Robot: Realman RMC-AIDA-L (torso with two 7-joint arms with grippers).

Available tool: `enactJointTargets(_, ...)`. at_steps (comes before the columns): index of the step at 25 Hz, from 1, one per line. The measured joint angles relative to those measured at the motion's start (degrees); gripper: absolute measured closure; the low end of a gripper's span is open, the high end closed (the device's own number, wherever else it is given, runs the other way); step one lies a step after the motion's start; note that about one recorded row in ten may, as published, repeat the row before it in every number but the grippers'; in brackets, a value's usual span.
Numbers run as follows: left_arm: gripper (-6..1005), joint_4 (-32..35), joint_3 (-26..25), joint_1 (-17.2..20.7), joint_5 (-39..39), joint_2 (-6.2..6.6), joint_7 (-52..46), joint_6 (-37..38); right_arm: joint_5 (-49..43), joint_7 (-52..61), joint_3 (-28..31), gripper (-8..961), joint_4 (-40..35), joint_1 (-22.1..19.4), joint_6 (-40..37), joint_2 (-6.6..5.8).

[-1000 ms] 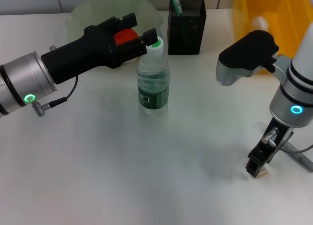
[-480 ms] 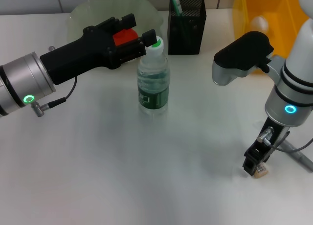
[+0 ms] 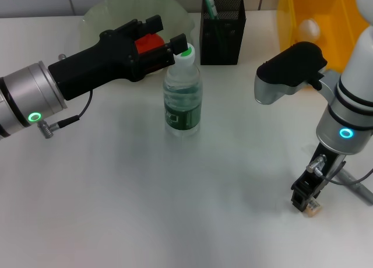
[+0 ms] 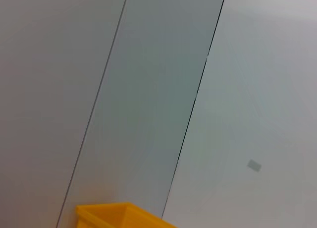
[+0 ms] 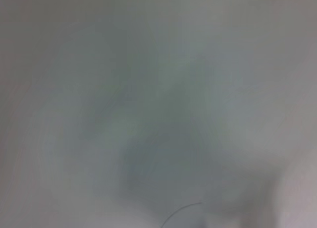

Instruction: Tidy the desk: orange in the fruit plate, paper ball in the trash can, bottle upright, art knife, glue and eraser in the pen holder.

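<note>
The orange (image 3: 147, 44) shows between the spread fingers of my left gripper (image 3: 166, 34), which stands open over the near rim of the glass fruit plate (image 3: 111, 11). Just right of that gripper the bottle (image 3: 183, 96) stands upright with its green cap on. At the back, the black mesh pen holder (image 3: 222, 29) holds a white-and-green stick (image 3: 208, 2). A paper ball (image 3: 309, 28) lies in the yellow trash can (image 3: 335, 14). At the front right my right gripper (image 3: 305, 199) points down at the table, closing on the small tan eraser (image 3: 313, 208).
A thin grey rod or cable (image 3: 356, 189) lies on the table just right of my right gripper. The left wrist view shows only wall panels and a corner of the trash can (image 4: 116, 215). The right wrist view is a grey blur.
My right arm sank slightly, and the eraser stayed in place. The left arm, orange and bottle have not moved.
</note>
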Motion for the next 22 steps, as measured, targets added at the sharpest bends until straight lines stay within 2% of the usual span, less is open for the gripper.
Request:
enactJointTargets(7,197,0.00,0.00,0.00,0.01,0.00,-0.01,0.02,0.00,0.29,0.66,623,-0.47,-0.39,0.48,-0.03)
enactJointTargets(13,197,0.01,0.00,0.00,0.08,-0.01,-0.01,0.01,-0.22,-0.08,7.09,670,-8.04,-2.33,2.92,-0.47)
enactJointTargets(16,197,-0.02,0.01,0.00,0.14,-0.01,-0.01,0.00,-0.48,-1.04,10.99,683,-12.26,-2.65,8.23,-0.54)
enactJointTargets(18,197,-0.05,0.01,0.00,0.16,-0.01,-0.01,0.01,-0.50,-1.89,13.36,676,-13.82,-2.46,14.66,-0.54)
enactJointTargets(22,197,-0.08,0.01,0.11,0.17,-0.01,-0.01,0.30,-0.61,-2.81,14.81,662,-12.60,-1.07,28.77,-0.54)
